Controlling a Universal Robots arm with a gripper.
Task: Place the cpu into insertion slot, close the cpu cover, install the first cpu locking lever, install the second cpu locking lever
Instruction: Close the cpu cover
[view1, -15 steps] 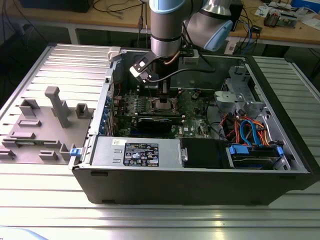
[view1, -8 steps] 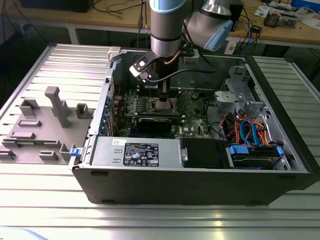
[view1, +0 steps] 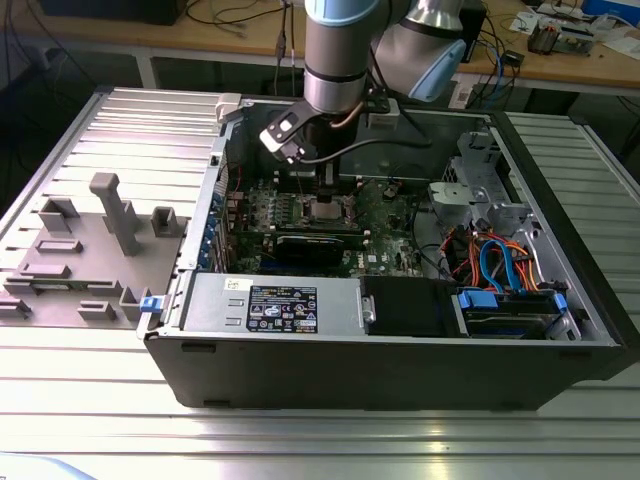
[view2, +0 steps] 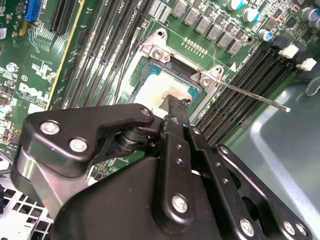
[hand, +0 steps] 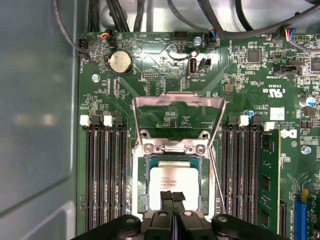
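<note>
The cpu (hand: 172, 180) lies flat in the insertion slot (hand: 141, 186), its pale metal top facing up; in the second wrist view the cpu (view2: 152, 92) shows just past my fingertip. The cpu cover (hand: 177, 99), a silvery frame with a square window, stands swung open behind the socket. A thin wire locking lever (hand: 216, 175) stands raised beside the socket and juts out as a rod (view2: 260, 98). My gripper (hand: 172, 196) hovers over the cpu's near edge, fingers pressed together with nothing between them. In the exterior view the gripper (view1: 322, 180) hangs above the socket (view1: 325, 208).
Long black memory slots (hand: 105, 170) flank the socket on both sides, one holding a green module (hand: 270, 175). Cables (hand: 125, 15) run along the board's far edge. The open computer case (view1: 400, 340) has a drive bay and orange cables (view1: 500, 265) on the exterior view's right.
</note>
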